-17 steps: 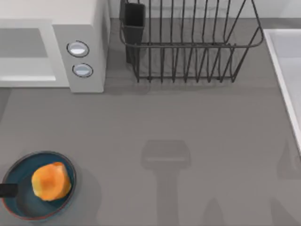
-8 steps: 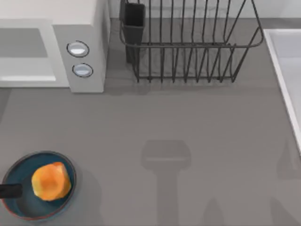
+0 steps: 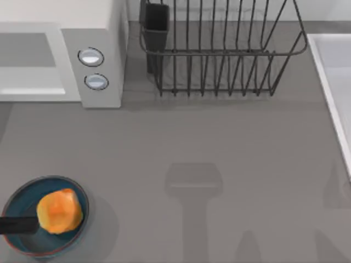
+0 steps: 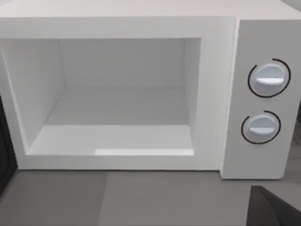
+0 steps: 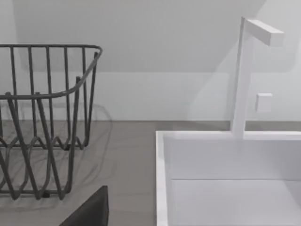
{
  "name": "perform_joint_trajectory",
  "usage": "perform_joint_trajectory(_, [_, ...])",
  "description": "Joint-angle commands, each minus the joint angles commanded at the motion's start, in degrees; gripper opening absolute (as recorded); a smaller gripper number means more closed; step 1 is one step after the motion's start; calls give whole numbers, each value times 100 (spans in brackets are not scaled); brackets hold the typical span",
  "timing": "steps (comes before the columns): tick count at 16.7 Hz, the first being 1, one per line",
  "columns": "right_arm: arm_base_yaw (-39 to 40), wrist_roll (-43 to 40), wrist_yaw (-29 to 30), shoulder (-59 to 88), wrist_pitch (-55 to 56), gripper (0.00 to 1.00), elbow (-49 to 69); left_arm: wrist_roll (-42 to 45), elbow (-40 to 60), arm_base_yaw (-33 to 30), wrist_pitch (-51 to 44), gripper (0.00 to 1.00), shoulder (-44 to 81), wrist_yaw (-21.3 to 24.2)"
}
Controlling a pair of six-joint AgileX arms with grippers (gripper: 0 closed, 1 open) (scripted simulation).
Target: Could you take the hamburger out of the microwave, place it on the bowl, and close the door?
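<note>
The left gripper (image 3: 19,224) has crept rightward over the bowl (image 3: 22,198) beside the hamburger (image 3: 59,211) (its fingers' state I cannot tell), leaving the empty microwave (image 4: 141,94) to close.

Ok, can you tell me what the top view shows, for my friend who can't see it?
An orange burger sits in a blue bowl at the near left of a grey table. A dark gripper finger pokes in over the bowl beside the burger. At the back stand a white microwave with two knobs and a dark wire rack.
</note>
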Motion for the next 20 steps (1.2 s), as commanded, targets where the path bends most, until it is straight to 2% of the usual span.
perform_joint_trajectory(2, [0,0,0,0,0,100,0,-20,24,-147,26,0,53,-147])
perform_joint_trajectory(7, [0,0,0,0,0,100,0,-20,0,-128,22,0,31,-129])
perform_joint_trajectory(10, [0,0,0,0,0,100,0,174,191,210,-22,0,361,131])
perform_joint_trajectory(14, [0,0,0,0,0,100,0,836,880,1313,-206,0,1489,1006])
perform_joint_trajectory(20, [0,0,0,0,0,100,0,2340,2577,3847,-700,0,4111,3039])
